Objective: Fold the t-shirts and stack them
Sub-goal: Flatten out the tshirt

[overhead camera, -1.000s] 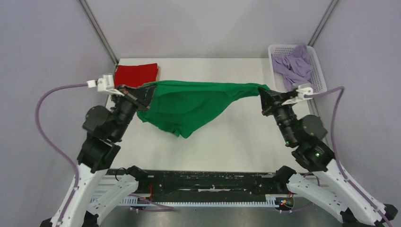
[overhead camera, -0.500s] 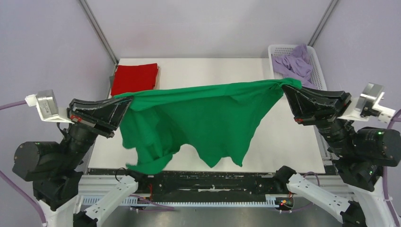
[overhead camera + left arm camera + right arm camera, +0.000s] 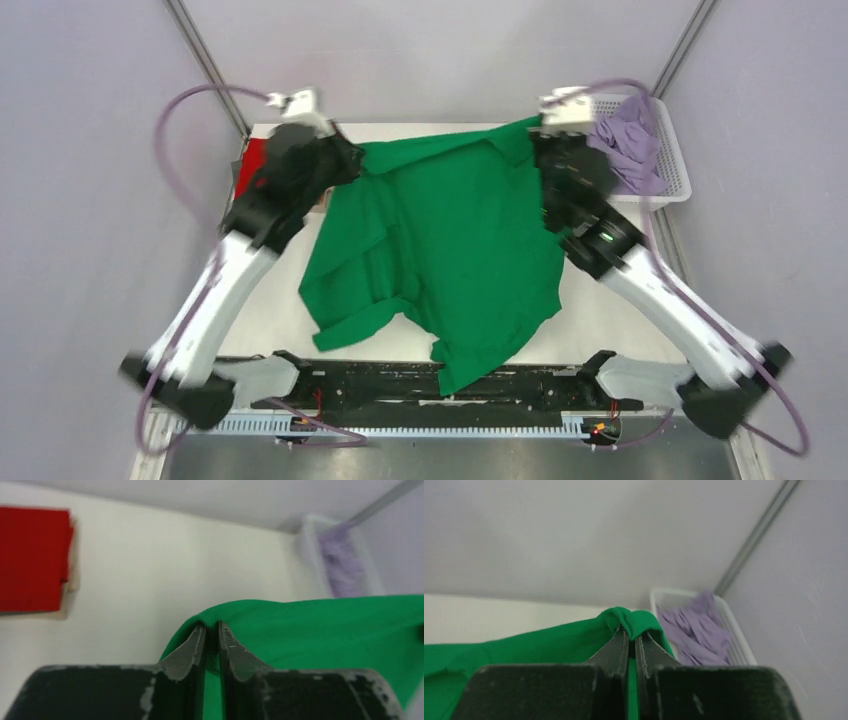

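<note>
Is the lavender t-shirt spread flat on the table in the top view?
No, the lavender t-shirt lies crumpled inside the white mesh basket at the far right.

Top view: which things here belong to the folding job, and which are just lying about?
Part of the job:
green t-shirt, pinched by the left gripper and the right gripper
red t-shirt, folded, far left
lavender t-shirt, crumpled in the white mesh basket

Lying about:
white mesh basket, far right corner
</note>
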### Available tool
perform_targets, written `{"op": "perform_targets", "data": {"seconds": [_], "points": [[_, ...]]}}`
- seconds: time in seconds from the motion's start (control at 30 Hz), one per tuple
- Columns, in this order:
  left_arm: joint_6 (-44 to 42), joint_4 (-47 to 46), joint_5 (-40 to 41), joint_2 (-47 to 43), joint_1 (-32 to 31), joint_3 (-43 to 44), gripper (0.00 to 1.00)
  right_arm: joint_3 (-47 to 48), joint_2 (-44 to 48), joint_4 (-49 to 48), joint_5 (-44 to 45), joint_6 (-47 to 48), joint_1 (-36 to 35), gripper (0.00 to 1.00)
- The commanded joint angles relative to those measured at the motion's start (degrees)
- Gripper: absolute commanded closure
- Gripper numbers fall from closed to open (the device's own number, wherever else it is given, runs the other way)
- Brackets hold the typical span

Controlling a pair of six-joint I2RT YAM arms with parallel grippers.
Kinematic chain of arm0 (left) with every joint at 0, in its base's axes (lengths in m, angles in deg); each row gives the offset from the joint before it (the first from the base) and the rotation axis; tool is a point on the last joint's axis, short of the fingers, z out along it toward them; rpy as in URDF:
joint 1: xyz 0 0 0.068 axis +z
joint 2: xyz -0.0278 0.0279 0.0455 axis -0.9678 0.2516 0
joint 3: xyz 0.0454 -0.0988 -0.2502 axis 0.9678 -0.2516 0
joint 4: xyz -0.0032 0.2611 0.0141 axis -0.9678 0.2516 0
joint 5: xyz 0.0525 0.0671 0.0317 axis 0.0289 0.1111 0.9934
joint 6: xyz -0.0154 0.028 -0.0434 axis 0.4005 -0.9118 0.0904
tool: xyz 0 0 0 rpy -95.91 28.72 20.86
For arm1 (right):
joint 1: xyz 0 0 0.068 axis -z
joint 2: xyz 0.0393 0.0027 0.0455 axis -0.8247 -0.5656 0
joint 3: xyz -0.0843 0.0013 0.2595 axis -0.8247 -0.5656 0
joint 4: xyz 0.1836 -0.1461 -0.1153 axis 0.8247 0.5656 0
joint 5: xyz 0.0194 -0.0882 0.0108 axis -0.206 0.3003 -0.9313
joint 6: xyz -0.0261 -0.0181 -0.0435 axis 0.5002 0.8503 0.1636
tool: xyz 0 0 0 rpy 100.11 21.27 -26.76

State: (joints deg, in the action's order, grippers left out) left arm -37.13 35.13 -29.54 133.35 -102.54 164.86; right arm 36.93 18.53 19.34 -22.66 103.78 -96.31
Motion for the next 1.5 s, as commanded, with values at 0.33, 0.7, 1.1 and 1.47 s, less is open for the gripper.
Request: {"op": "perform_targets", "data": {"seconds": [0.33,0.7,1.1,1.47], "points": [[-6.6,12.24,12.12,60.67,7.32,28.4,0.0,13.95,-50.49,0.15,7.55,-4.62,14.55,0.02],[-1.42,-2.47,-7.73,38.16,6.47,-1.81,0.0,-14.9,-26.94,2.61,-15.02,-20.8,14.56,0.02],[3.97,-13.4,-16.99,37.75,-0.95,-17.6,0.0,-50.85,-7.42,-10.12,-40.42,-33.66,13.59,0.02],[2.92,-7.18,-9.17,47.2,-1.47,-9.23,0.34,-56.44,-8.39,-10.51,-38.87,-33.4,13.59,0.02]]}}
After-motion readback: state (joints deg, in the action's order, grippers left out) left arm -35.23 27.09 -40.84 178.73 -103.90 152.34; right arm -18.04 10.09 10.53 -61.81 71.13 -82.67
